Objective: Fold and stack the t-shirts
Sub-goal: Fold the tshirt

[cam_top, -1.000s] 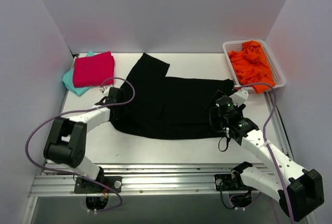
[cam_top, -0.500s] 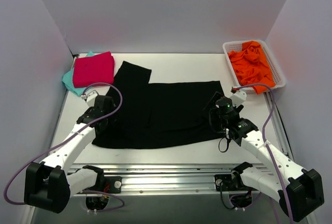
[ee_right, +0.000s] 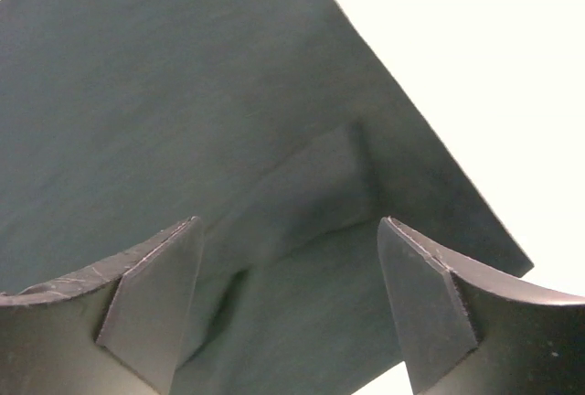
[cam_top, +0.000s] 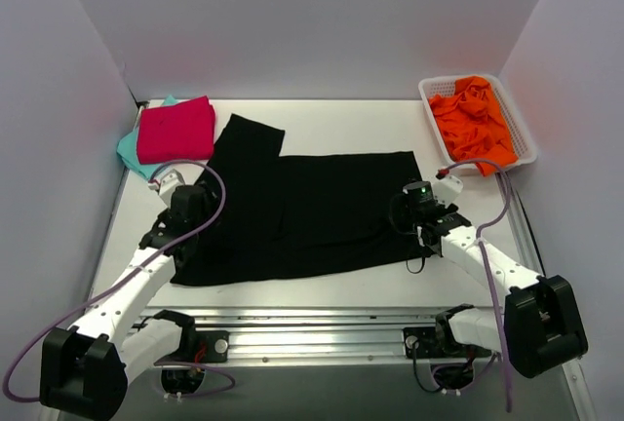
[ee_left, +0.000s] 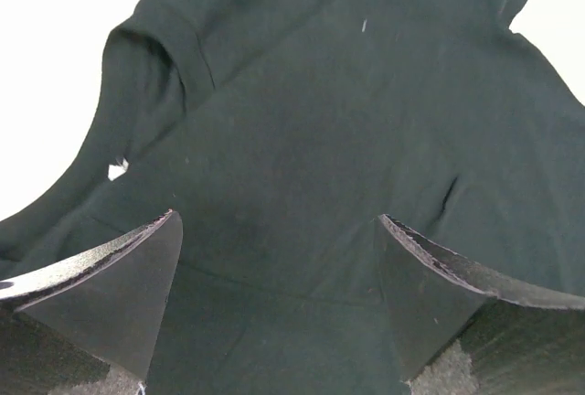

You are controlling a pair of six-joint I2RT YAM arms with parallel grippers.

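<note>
A large black t-shirt [cam_top: 312, 211] lies spread flat across the middle of the table, one sleeve reaching toward the back left. A magenta-pink folded t-shirt [cam_top: 175, 129] rests on a teal one [cam_top: 130, 153] at the back left corner. My left gripper [cam_top: 191, 216] hovers open over the black shirt's left side; in its wrist view black cloth [ee_left: 302, 121] fills the space below the open gripper [ee_left: 279, 308]. My right gripper [cam_top: 409, 212] stands open over the shirt's right edge, above a folded corner of cloth [ee_right: 302, 203], with nothing gripped by the right gripper [ee_right: 288, 313].
A white basket [cam_top: 429, 109] holding crumpled orange cloth [cam_top: 473, 119] stands at the back right. White walls close in the table on three sides. Bare table [cam_top: 341, 119] shows behind the black shirt and along the front edge.
The left gripper opened and let go of the black shirt, which moved left and now lies flatter. The left arm swung back toward its base. The right gripper shifted slightly and its jaws narrowed a little.
</note>
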